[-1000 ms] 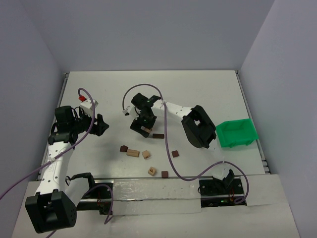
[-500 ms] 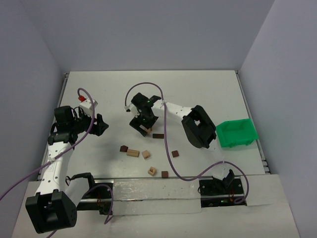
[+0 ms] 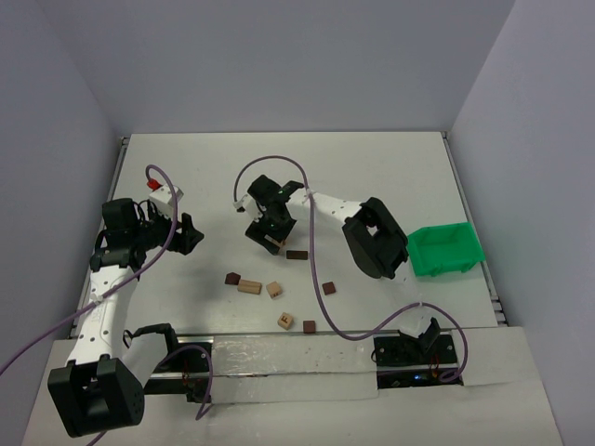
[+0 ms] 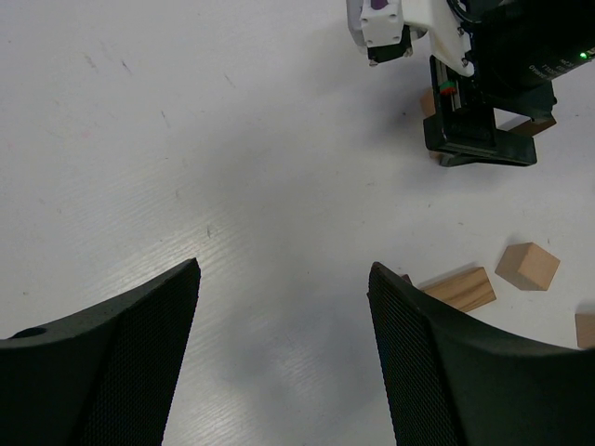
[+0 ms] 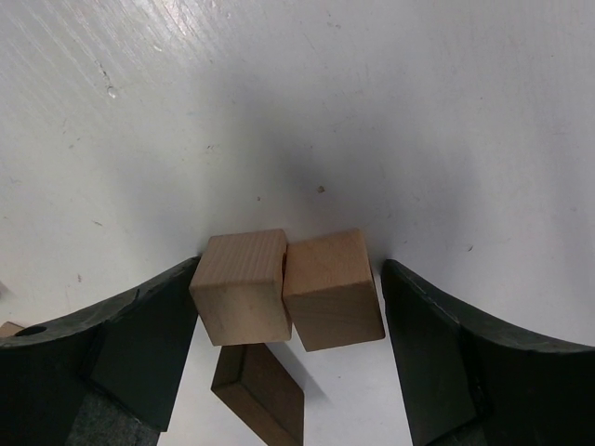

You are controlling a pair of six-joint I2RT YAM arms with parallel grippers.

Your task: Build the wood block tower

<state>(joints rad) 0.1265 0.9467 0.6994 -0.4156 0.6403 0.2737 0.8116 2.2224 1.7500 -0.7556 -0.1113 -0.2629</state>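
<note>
Green bin [image 3: 444, 251] sits at right edge of table [image 3: 372, 167]; contents not discernible from overhead.

R arm [image 3: 372, 240] reaches from near-right base to mid-table, elbow bent, wrist pitched down. The right gripper [image 5: 288, 279] has its jaws apart, bracketing a pair of tan cubes [image 5: 244, 288] set side by side and touching. The finger at view-left contacts one cube; the other finger is at the second cube's edge. Clamped or not: cannot tell.

A dark brown brick [image 5: 260, 395] shows just below the pair in wrist view, cut off by frame; contact unclear.

Tower not yet stacked: loose blocks [image 3: 248, 286] lie scattered nearer the bases.

L arm [image 3: 107, 279] is at table's left side. The left gripper [image 4: 284, 274] has its jaws apart over bare tabletop.
</note>
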